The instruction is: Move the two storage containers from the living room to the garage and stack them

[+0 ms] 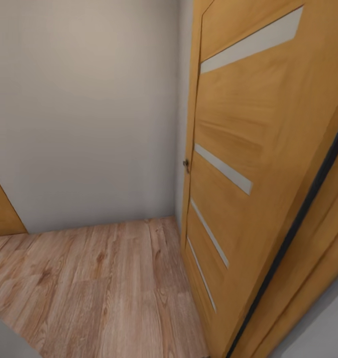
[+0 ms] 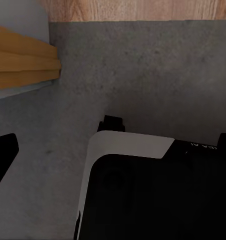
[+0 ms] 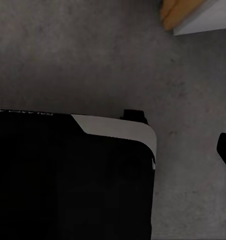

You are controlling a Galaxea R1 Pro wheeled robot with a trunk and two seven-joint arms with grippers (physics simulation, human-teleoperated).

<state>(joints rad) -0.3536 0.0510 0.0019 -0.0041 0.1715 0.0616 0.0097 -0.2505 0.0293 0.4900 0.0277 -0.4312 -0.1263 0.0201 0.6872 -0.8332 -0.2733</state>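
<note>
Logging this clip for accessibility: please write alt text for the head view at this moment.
An open honey-coloured wooden door with slanted pale glass strips and a small knob stands at the right. Beside it are a plain pale wall and light wood plank flooring.

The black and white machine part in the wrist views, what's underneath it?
Rough dark grey concrete floor lies under the robot's base, meeting light wood planks beyond. Whatever sits directly beneath the base is covered.

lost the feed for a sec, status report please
Grippers: state unreadable in both wrist views. No containers in sight. Wooden door ajar close on the right, wall ahead; grey concrete floor under base.
</note>
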